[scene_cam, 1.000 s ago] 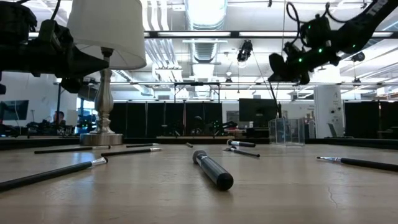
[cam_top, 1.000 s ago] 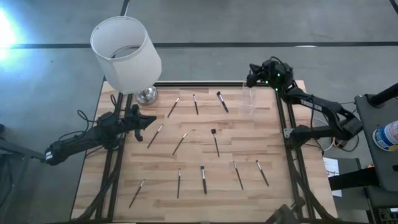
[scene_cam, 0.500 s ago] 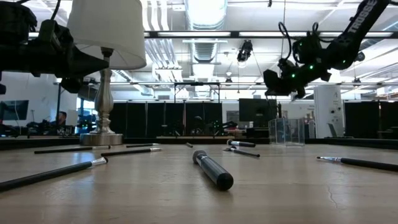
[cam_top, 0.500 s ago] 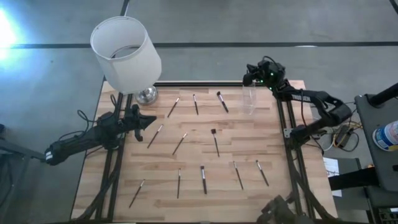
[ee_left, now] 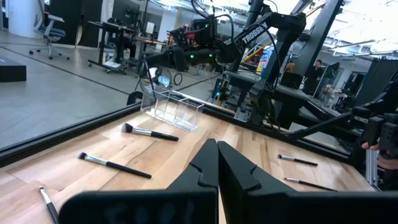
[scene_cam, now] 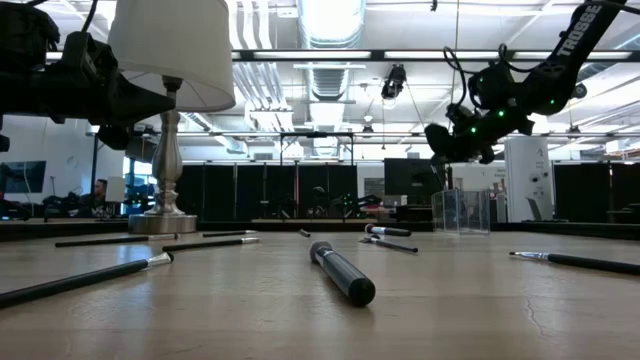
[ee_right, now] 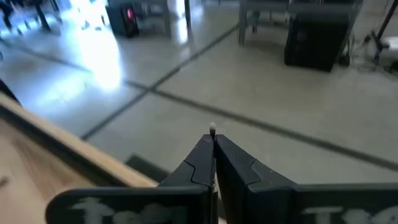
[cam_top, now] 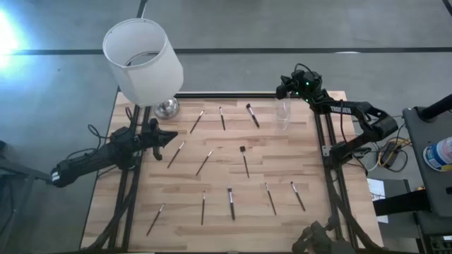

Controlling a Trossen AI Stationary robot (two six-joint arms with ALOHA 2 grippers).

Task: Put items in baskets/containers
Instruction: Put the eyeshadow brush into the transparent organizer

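Note:
Several thin brushes (cam_top: 244,161) lie flat and scattered over the wooden table (cam_top: 318,212); in the low view one (scene_cam: 342,272) lies close to the camera. The clear cup (cam_top: 282,114) stands upright near the far right corner (scene_cam: 461,211). My right gripper (cam_top: 285,88) hovers just above and beyond the cup (scene_cam: 440,140), shut on a thin brush. My left gripper (cam_top: 168,136) waits shut above the table's left side, its fingers together in the left wrist view (ee_left: 217,152). My right gripper pinches a thin brush between its two fingers. Only the brush's light end (ee_right: 212,130) shows, sticking out just past the fingertips (ee_right: 200,152). The brush is lifted clear of the table; the fingers hide the remainder of it.
A lamp with a big white shade (cam_top: 141,60) and a metal base (cam_top: 167,107) stands at the far left corner. A dark rail (cam_top: 226,94) runs along the far edge. Bare wood shows between the brushes mid-table.
My right gripper has come down toward the cup and shifted slightly toward the table's left, staying shut; its arm has folded in closer. Brushes, cup and left arm have stayed where they were.

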